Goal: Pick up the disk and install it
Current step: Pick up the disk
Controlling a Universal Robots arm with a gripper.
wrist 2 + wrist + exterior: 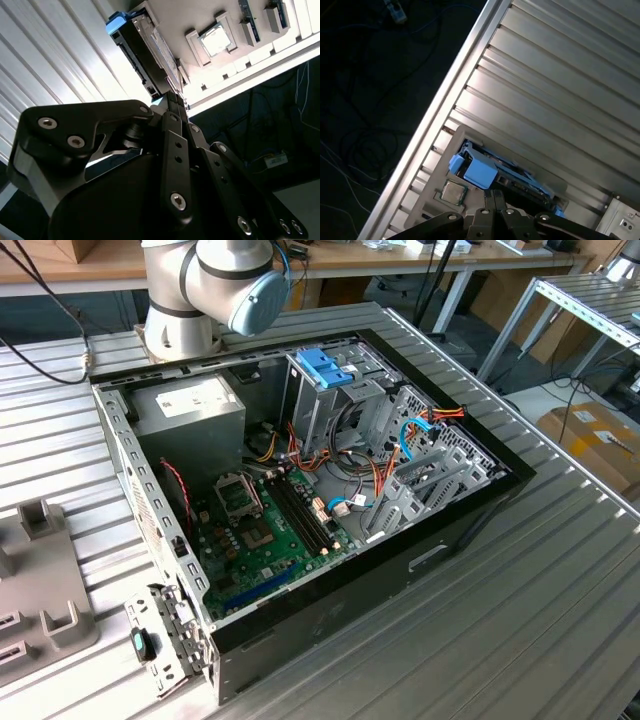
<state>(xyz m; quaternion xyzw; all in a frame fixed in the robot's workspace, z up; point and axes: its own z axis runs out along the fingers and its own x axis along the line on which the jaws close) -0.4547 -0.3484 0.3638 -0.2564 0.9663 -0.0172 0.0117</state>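
Print: the white sticker (pixel 195 397) on the grey power-supply box (pixel 190 405) is too small to read. In the second wrist view the disk (pixel 137 55) shows its broad face nearly edge-on, so any print there is unreadable.

Disk location: it sits in a pale grey fixture plate (pixel 235 60) on the slatted metal table (pixel 50 60), with a processor chip (pixel 216 41) parked just beside it on the same plate. The first wrist view shows the same group: disk (pixel 517 181), chip (pixel 453 192), plate (pixel 437 210), table (pixel 560 80).

Jaws vs disk: the gripper (pixel 173 100) has its two fingers drawn narrow, almost together. The disk is at 12 o'clock off the tips, dead ahead, and the tips only line up with its near edge, well above it. They pinch no part of it. The first wrist view agrees: gripper (pixel 494 194) tips are high above the disk, only overlapping it in the view.

Orientation: the disk's long edge runs parallel to the table slats and at a slant to the line of the fingers. Its dark side wall faces the second wrist camera. The blue rail (pixel 118 24) caps the end far from the tips.

Exterior view: an open computer case (pixel 450 530) lies on the table (pixel 520 620).
- Inside the case, the power-supply box is at 11 o'clock.
- The blue latch (pixel 325 368) on the metal cage is at 12 o'clock.
- The motherboard (pixel 260 540) is at 7 o'clock.
- The arm (pixel 215 280) stands behind the case at 11 o'clock.
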